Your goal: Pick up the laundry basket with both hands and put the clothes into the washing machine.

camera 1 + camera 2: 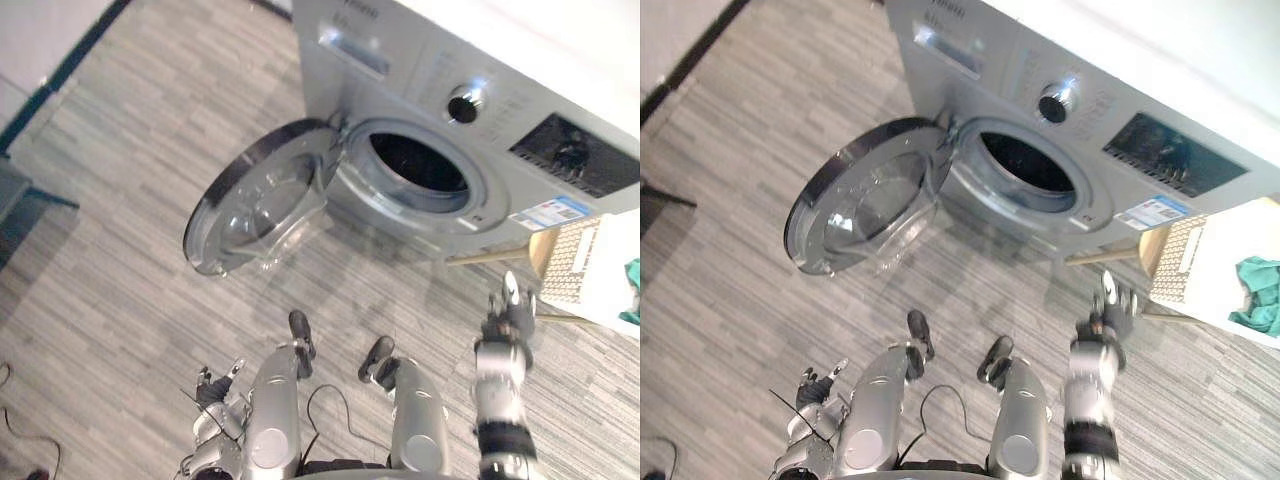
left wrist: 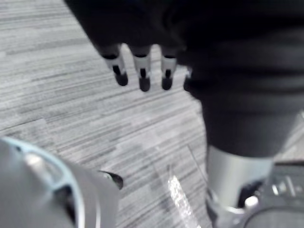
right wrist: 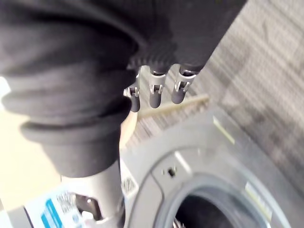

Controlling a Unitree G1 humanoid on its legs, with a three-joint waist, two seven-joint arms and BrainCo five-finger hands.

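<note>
Laundry basket, white plastic with a lattice side point(image 1: 572, 262), stands at the far right in the left eye view. It sits on what looks like a pale wooden stand point(image 1: 490, 257), just right of the silver front-loading washing machine point(image 1: 420, 70). A teal piece of clothing point(image 1: 631, 290) lies inside the basket. The machine's round glass door point(image 1: 262, 196) is swung wide to the left, and its dark drum opening point(image 1: 420, 163) looks empty. The right hand point(image 1: 508, 318) is raised near the basket's near-left corner without touching it. The left hand point(image 1: 215, 385) hangs low at the near left, well apart from the basket.

The right eye view shows more of the teal clothing in the basket, and a gap between the right hand and the basket.

In the left wrist view, the fingers point(image 2: 142, 76) are straight, side by side and empty over the grey striped floor point(image 2: 71, 109).

In the right wrist view, the fingers point(image 3: 154, 92) are relaxed and hold nothing above the machine's front.

As I judge it, only the door is ready. Gripping the basket with 2 hands, lifting it and loading the clothes all remain.
</note>
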